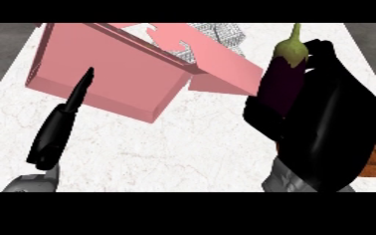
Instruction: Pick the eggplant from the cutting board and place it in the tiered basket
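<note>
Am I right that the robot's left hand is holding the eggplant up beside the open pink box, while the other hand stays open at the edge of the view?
Not quite: the head view shows the right hand curled round the eggplant beside the open pink box. The left hand is the open one, at the view's left.

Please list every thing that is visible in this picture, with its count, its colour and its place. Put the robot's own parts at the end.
eggplant: one, dark purple with a green stem, held upright at the right.
open box: one, pink, upper left to centre.
wire basket: one, grey mesh, behind the pink box.
counter: one, white marbled, under everything.
cutting board: one, brown sliver at the right edge, mostly hidden.
right robot hand: one, black, curled round the eggplant.
left robot hand: one, black, fingers straight, lower left, resting.
</note>
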Controlling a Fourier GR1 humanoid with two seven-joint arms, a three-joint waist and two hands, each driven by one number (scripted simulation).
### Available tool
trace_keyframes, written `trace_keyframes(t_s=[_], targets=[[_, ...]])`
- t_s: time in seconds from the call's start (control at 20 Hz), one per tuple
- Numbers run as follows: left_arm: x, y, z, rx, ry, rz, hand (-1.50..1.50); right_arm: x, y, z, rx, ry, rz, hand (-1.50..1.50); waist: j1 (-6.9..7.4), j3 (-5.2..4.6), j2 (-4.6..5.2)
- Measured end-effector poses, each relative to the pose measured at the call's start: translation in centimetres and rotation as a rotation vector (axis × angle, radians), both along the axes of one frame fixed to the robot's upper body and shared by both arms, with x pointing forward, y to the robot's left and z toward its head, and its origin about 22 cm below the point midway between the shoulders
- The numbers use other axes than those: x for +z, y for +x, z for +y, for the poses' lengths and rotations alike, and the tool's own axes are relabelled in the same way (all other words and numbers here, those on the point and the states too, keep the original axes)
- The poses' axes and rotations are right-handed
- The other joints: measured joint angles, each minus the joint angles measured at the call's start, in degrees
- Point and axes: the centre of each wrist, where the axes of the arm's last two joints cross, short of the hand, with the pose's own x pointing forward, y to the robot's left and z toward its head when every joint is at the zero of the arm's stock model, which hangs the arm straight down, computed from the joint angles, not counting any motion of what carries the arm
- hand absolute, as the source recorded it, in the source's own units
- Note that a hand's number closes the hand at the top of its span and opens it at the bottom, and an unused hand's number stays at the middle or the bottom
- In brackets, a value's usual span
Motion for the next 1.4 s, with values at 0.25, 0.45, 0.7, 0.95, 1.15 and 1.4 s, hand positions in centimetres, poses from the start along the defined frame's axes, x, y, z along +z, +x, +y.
trace_keyframes(t_s=[0.25,0.45,0.7,0.95,1.15,1.4], targets=[[0.1,0.3,-0.7,-0.016,0.004,0.000,0.00,3.1,2.7,0.8,-0.008,0.001,-0.016,1.50,1.58,0.02,0.36],[0.3,0.6,-1.2,-0.034,0.004,-0.003,0.00,5.6,5.3,1.3,-0.020,0.016,-0.001,1.50,2.37,0.05,0.60],[0.3,0.9,-1.7,-0.059,0.004,-0.015,0.00,8.7,9.2,1.3,-0.036,0.076,0.045,1.50,3.29,0.07,1.08],[0.9,1.5,-2.2,-0.079,0.003,-0.029,0.00,9.4,13.3,1.9,-0.052,0.114,0.128,1.50,4.13,0.10,1.59],[0.7,1.6,-2.4,-0.087,0.003,-0.034,0.00,9.2,16.1,2.0,-0.057,0.144,0.182,1.50,4.51,0.11,1.90],[0.5,1.8,-2.7,-0.095,0.003,-0.049,0.00,7.5,18.5,0.8,-0.062,0.240,0.151,-1.50,4.96,0.15,2.39]])
